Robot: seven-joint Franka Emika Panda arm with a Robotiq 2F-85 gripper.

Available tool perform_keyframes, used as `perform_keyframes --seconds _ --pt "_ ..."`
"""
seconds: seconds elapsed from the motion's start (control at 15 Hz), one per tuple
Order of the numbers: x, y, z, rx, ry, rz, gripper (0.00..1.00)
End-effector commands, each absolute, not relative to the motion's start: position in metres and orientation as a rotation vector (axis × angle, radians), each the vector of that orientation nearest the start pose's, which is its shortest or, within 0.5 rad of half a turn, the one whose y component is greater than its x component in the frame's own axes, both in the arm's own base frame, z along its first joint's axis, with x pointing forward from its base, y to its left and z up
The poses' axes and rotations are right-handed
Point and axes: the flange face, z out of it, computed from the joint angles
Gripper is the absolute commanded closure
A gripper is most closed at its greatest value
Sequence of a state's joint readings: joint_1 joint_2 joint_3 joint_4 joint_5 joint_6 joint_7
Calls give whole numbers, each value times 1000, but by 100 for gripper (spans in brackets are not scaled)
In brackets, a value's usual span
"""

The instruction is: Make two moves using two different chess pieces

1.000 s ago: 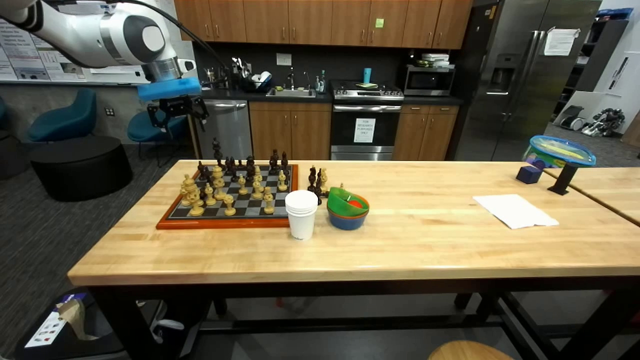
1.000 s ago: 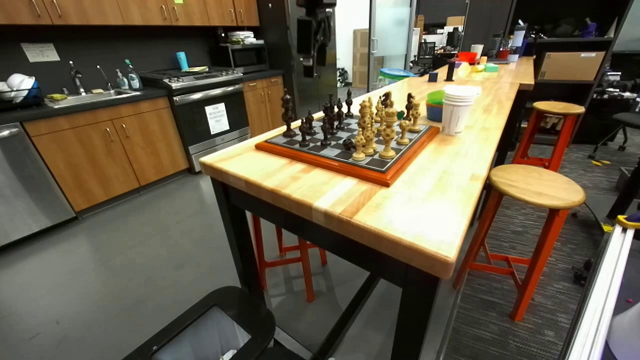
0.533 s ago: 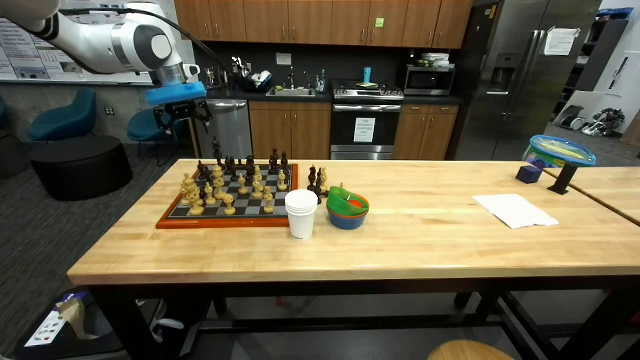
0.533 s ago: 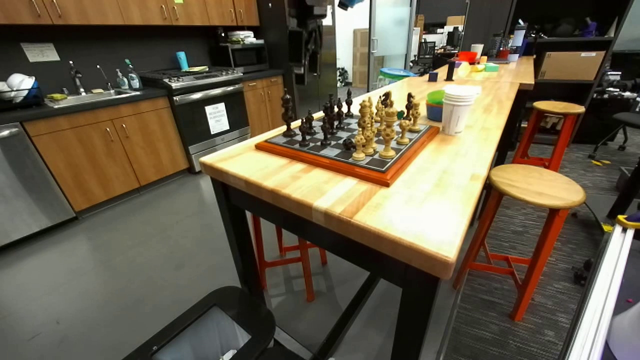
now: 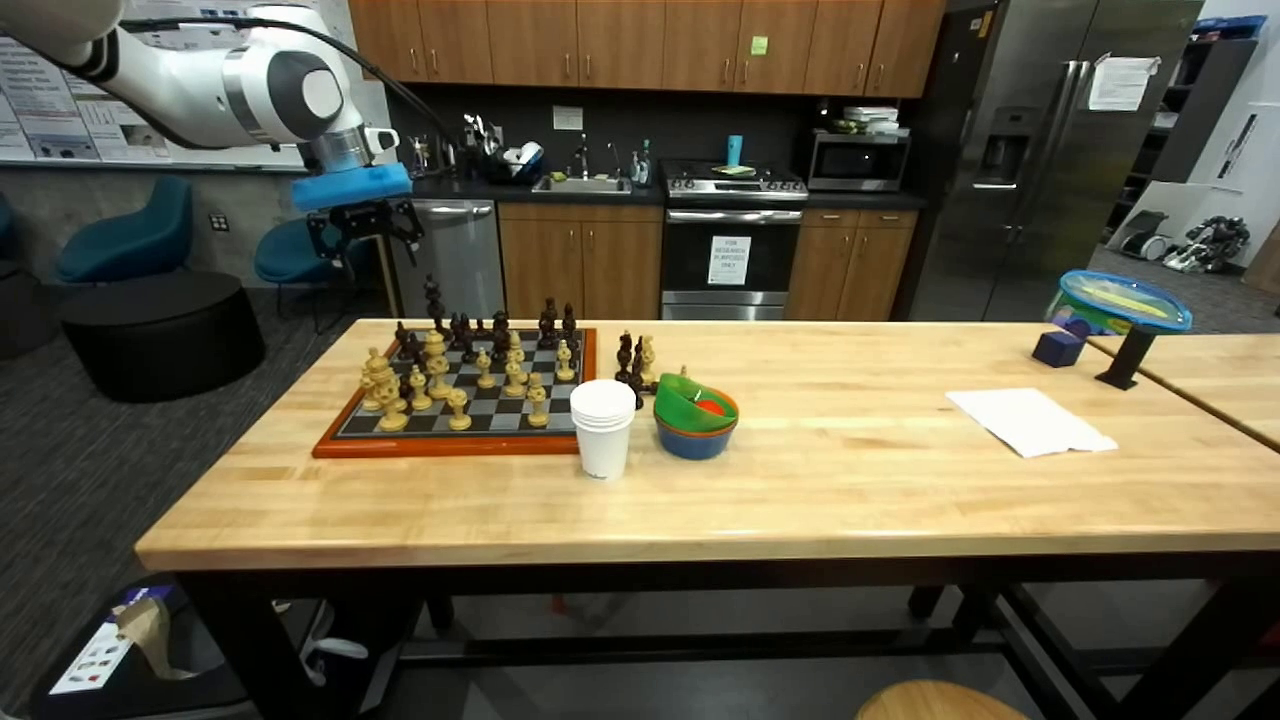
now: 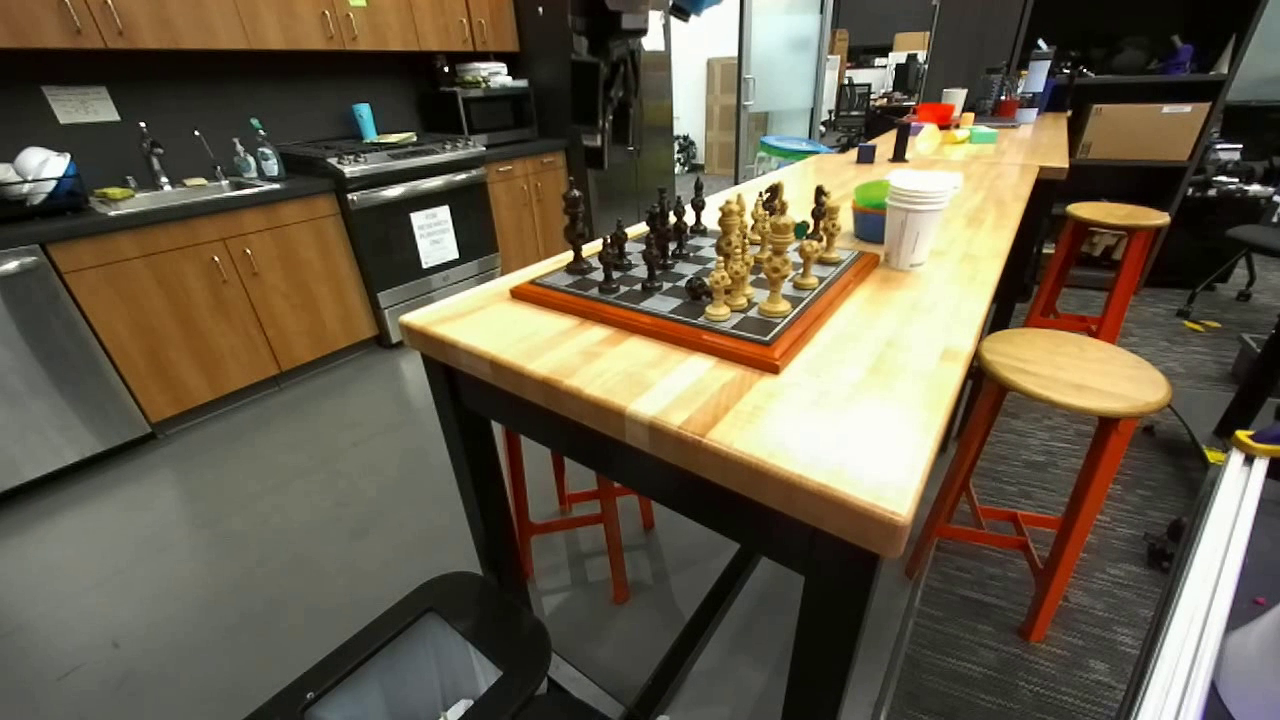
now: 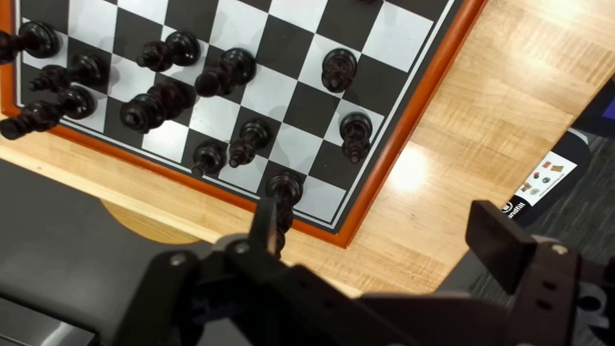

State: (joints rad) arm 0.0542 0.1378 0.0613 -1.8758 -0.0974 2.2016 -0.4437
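In an exterior view, the black two-fingered gripper (image 5: 380,260) hangs above a square black-and-grey wooden chessboard (image 5: 450,447) with a red-brown rim; its jaws stand well apart, with nothing between them. The board lies toward the far left corner of the pale butcher-block wooden surface (image 5: 850,490). It carries pale yellow carved chess pieces (image 5: 514,378) and dark brown carved chess pieces (image 5: 500,337). A stack of white paper cups (image 5: 602,440) stands just beside the board, toward the surface's near edge.

In an exterior view, the gripper is cut off at the top and its spread cannot be judged. A tall dark brown chess piece (image 6: 575,228) stands upright near the board corner closest to the surface's left corner.

In the wrist view, the fingers (image 7: 499,245) stand wide and empty over that corner. One overlaps the tall piece in line of sight; the true gap cannot be told.

Assessment: the step in hand appears to be lining up on a piece; completed moves cannot be established. Narrow the spread before descending, as neighbours stand close. Come down vertically, hold one piece by its upper body, lift it above the others, and seat its base flat within one square before release.
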Motion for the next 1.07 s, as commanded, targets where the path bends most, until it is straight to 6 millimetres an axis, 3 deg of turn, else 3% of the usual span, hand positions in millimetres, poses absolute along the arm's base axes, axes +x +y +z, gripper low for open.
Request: perform_keyframes --seconds 0.0,0.2,0.87,1.0 --pt "606 48 453 -3167 -918 -239 0" --pt "602 27 446 -3246 -841 -210 0" --pt "590 -14 412 -3280 -698 -75 0" --pt "594 -11 409 -3262 -698 -86 0"
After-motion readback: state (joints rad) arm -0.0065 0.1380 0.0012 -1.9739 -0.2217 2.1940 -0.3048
